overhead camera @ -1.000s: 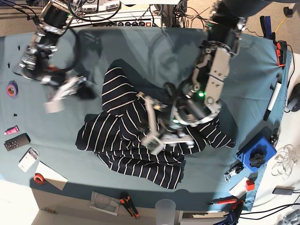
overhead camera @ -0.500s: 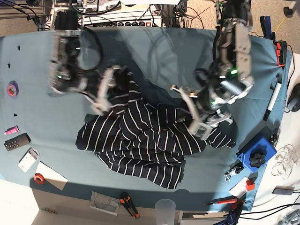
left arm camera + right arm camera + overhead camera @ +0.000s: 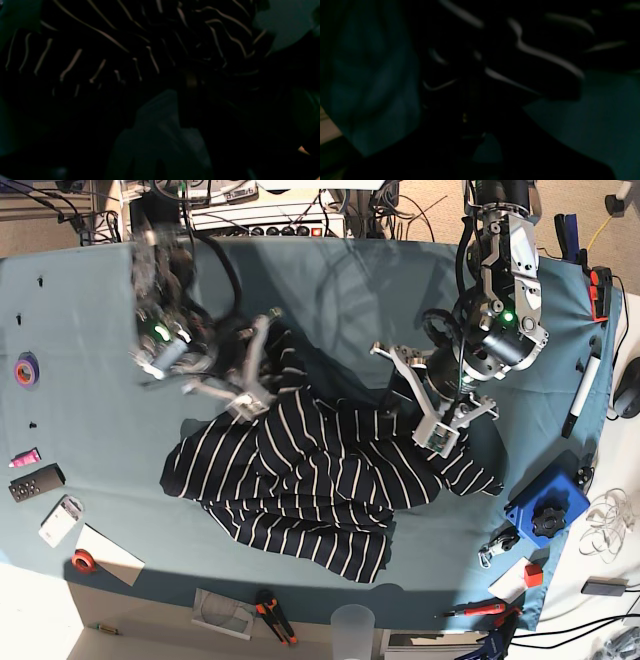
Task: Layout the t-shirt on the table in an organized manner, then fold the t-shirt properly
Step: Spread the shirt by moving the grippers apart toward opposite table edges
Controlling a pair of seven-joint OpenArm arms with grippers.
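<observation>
Garment position relative to both arms, seen from the base view: I find the t-shirt (image 3: 320, 480) crumpled near the middle of the worktop (image 3: 90, 360), its bulk running roughly left to right, with one striped lobe rising toward the upper left and a sleeve-like flap trailing to the lower right. The right gripper (image 3: 248, 385) sits at that upper-left lobe, on the cloth's edge; motion blur softens its jaws, but it seems to have closed on fabric. The left gripper (image 3: 435, 410) stands at the shirt's upper right edge with jaws spread, one finger (image 3: 435, 435) high over the stripes, nothing clamped that I can see. Each arm is therefore nearest its own end of the garment, and I judge the coming move to be a pull apart along that long axis. Both arms reach in from the far edge, wrists bent downward. Wrist views are too dark to add more than stripes (image 3: 75, 60) close under each camera.
</observation>
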